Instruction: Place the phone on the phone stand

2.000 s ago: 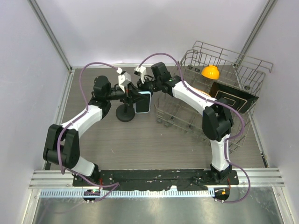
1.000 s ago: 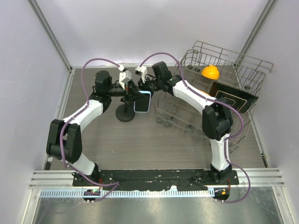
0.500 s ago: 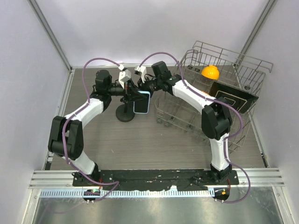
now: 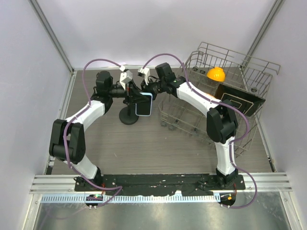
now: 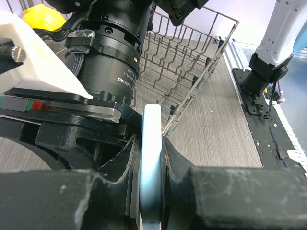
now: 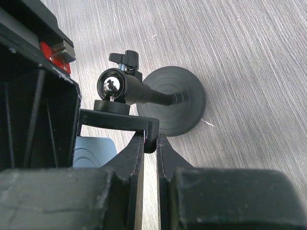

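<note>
The phone (image 4: 144, 104), dark screen with a light blue edge, hangs above the table just right of the phone stand (image 4: 128, 116). My left gripper (image 4: 134, 96) is shut on it; in the left wrist view the phone (image 5: 151, 158) stands edge-on, pinched between both fingers of the left gripper (image 5: 152, 143). My right gripper (image 4: 146, 90) comes in from the right. In the right wrist view the right gripper (image 6: 150, 139) is shut on the lip of the stand's clamp plate (image 6: 120, 120). Behind it are the ball joint, the post and the round base (image 6: 180, 103). The phone's blue back (image 6: 93, 152) shows beneath the plate.
A wire dish rack (image 4: 218, 103) fills the right side of the table, close to the right arm. It holds an orange object (image 4: 216, 74) and a dark board with a white outline (image 4: 238, 100). The rack's tines (image 5: 189, 62) stand just beyond the phone.
The phone and both grippers have hardly moved over the stand. The left arm's elbow has swung inward. Both grips stay shut.
</note>
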Motion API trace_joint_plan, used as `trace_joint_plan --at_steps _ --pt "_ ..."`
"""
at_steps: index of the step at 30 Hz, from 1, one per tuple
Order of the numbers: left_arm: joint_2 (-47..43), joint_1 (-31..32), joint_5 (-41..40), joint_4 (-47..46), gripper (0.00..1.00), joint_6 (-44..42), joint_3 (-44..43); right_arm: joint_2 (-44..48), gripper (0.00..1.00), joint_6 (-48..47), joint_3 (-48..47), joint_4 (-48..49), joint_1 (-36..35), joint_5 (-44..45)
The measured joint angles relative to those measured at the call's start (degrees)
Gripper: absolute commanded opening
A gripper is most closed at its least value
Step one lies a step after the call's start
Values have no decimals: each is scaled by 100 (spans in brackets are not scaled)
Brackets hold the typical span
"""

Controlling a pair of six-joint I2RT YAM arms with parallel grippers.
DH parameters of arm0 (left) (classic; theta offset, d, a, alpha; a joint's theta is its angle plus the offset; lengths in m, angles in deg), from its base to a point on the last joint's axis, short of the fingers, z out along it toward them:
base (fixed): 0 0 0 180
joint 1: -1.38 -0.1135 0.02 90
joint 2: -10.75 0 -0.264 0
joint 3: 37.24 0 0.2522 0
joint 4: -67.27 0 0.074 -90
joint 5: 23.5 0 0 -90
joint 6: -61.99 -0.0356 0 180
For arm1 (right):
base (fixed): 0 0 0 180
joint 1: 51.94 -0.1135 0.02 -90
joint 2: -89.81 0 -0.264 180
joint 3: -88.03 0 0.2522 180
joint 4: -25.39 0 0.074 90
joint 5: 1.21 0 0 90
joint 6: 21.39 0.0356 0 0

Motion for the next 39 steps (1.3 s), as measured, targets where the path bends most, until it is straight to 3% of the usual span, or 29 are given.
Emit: trace_joint_plan --at_steps 22,25,31,36,39 --pt "505 -105 474 -898 0 955 -269 -96 1 -66 -103 -81 79 -232" --pt "516 -120 479 -662 0 730 -345 -127 1 -85 -144 -120 92 -240" --pt "343 -127 280 1453 0 -988 -758 -173 1 -109 -195 -111 96 -273" --pt "-74 -125 -199 1526 0 -1255 -400 -181 1 11 -173 15 59 -205" --pt "-686 -42 -1097 1145 0 -1191 302 24 1 463 450 938 48 37"
